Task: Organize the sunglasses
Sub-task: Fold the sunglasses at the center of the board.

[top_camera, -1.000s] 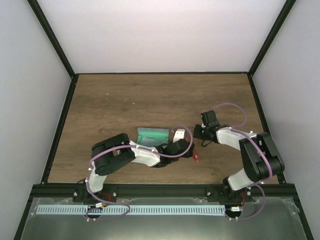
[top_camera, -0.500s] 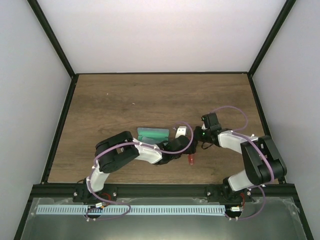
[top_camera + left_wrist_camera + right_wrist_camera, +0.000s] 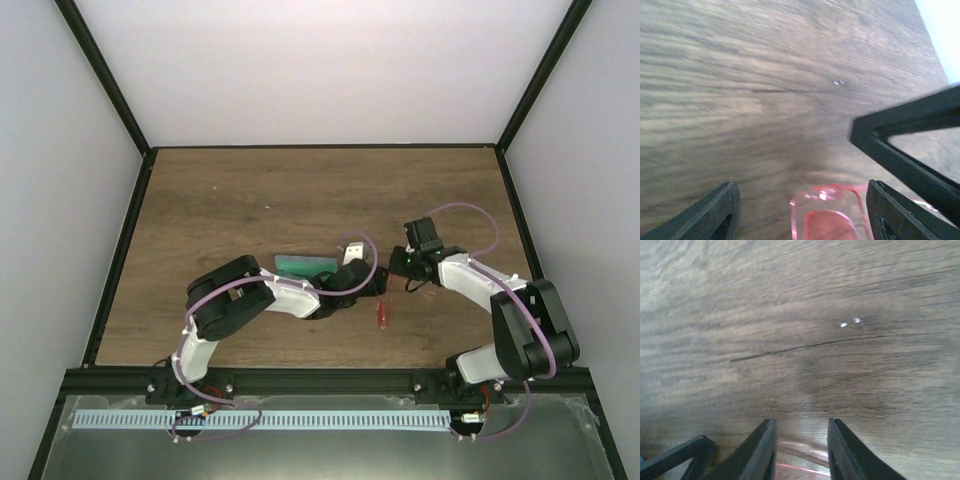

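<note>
Case [image 3: 300, 266], green, sits on the table [image 3: 250, 200] left of centre, its near side partly under the L arm. L gripper [image 3: 801, 192]: fingers spread wide, nothing held. Your L wrist view shows a red lens low between them, neither finger touching it. Sunglasses [image 3: 381, 315] lie on the wood just right of that gripper, toward the near edge. R gripper [image 3: 802, 422]: fingers nearly together w/ a narrow gap and a thin pinkish strand crossing it. You can't tell if it's pinched.
</note>
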Action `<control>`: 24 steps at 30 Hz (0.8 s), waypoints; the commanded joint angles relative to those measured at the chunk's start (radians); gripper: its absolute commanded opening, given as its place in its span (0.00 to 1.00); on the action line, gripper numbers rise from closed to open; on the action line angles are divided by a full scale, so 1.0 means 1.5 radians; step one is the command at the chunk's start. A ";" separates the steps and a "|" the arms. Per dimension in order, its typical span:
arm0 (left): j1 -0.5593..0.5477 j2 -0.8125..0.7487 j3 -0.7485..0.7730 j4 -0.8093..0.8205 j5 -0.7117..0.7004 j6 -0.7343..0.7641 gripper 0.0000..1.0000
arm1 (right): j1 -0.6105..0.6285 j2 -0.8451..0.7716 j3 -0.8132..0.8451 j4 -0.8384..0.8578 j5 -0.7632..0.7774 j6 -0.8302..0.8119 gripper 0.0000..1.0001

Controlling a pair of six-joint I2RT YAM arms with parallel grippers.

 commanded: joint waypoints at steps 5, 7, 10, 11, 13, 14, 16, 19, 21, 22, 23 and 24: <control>0.017 -0.048 -0.028 -0.099 -0.039 0.031 0.73 | -0.001 -0.038 0.057 -0.096 0.074 0.001 0.67; 0.016 -0.071 -0.051 -0.077 -0.027 0.033 0.73 | -0.001 -0.049 0.046 -0.092 0.060 -0.019 0.85; 0.010 -0.101 -0.066 -0.057 0.009 0.054 0.75 | -0.001 -0.069 0.023 -0.076 0.042 -0.044 0.99; 0.009 -0.105 -0.060 -0.060 0.019 0.062 0.76 | 0.000 -0.074 0.017 -0.069 0.034 -0.045 1.00; 0.008 -0.107 -0.042 -0.078 0.023 0.072 0.77 | -0.001 -0.081 0.010 -0.064 0.021 -0.045 1.00; 0.007 -0.105 -0.032 -0.088 0.021 0.078 0.77 | -0.001 -0.083 0.007 -0.062 0.017 -0.044 1.00; 0.009 -0.105 -0.015 -0.104 0.015 0.086 0.80 | 0.000 -0.092 0.002 -0.061 0.013 -0.045 1.00; 0.011 -0.100 0.019 -0.128 0.008 0.101 0.91 | -0.001 -0.115 -0.008 -0.060 0.014 -0.050 1.00; 0.011 -0.100 0.041 -0.151 -0.003 0.112 1.00 | -0.001 -0.138 -0.021 -0.057 0.020 -0.048 1.00; 0.010 -0.105 0.043 -0.158 -0.010 0.112 1.00 | -0.002 -0.158 -0.029 -0.054 0.026 -0.046 1.00; 0.010 -0.114 0.041 -0.159 -0.018 0.111 1.00 | -0.001 -0.172 -0.038 -0.050 0.034 -0.043 1.00; 0.010 -0.125 0.035 -0.158 -0.030 0.110 1.00 | -0.003 -0.184 -0.043 -0.048 0.039 -0.036 1.00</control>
